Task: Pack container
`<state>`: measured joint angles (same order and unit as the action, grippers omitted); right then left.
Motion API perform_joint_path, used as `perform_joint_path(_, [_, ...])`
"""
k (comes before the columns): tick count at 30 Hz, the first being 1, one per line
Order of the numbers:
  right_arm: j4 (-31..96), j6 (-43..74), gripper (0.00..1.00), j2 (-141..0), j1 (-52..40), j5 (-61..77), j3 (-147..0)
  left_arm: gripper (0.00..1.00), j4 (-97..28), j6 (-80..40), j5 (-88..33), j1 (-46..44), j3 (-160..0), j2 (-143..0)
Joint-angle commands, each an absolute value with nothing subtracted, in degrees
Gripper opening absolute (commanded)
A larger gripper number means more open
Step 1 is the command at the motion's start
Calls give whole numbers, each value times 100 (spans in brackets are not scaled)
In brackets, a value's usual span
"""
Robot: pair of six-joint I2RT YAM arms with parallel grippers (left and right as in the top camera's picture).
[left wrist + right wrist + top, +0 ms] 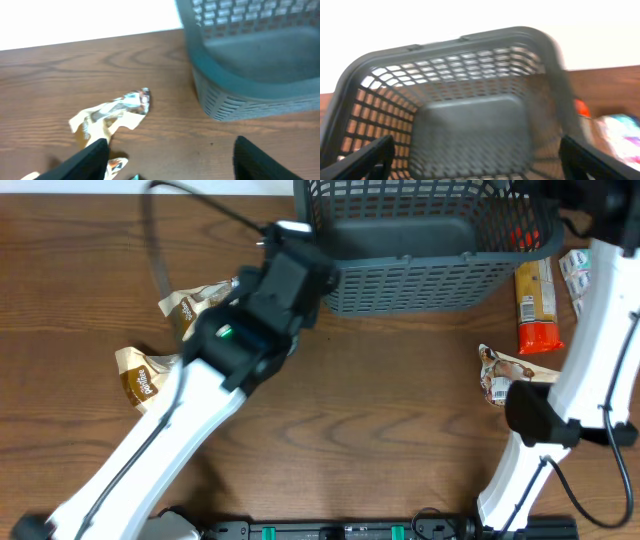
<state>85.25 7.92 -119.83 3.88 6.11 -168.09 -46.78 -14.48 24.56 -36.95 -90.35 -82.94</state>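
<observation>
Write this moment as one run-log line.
left gripper open, beside container | right gripper open, above container | container looks empty | packets on table

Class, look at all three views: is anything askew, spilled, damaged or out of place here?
Nothing looks spilled or broken. The basket stands upright with its floor bare, while a crumpled brown packet and an orange-ended packet lie loose on the table outside it.

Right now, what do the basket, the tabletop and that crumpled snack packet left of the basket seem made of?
Basket: moulded plastic, matte grey-blue; slotted lattice walls, thick rounded rim. Tabletop: wood or wood-look laminate, smooth brown; grain lines show. Snack packet: thin foil-lined film, probably; it creases and one end glints silver.
</observation>
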Motion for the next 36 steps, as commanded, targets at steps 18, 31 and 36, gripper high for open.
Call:
perform_joint_path(18, [9725,-1787,99,-11089,2209,-152,-16468,99,-5826,-1372,3310,-3667,-9008,-7144])
perform_joint_path(31, [9730,2047,99,-11100,2926,-1437,-14429,99,-5975,-1374,3415,-3667,-9008,-7148])
perform_joint_path(36, [9725,3378,99,-11100,3159,-561,-13889,99,-5999,-1376,3413,-3667,-9008,-7148])
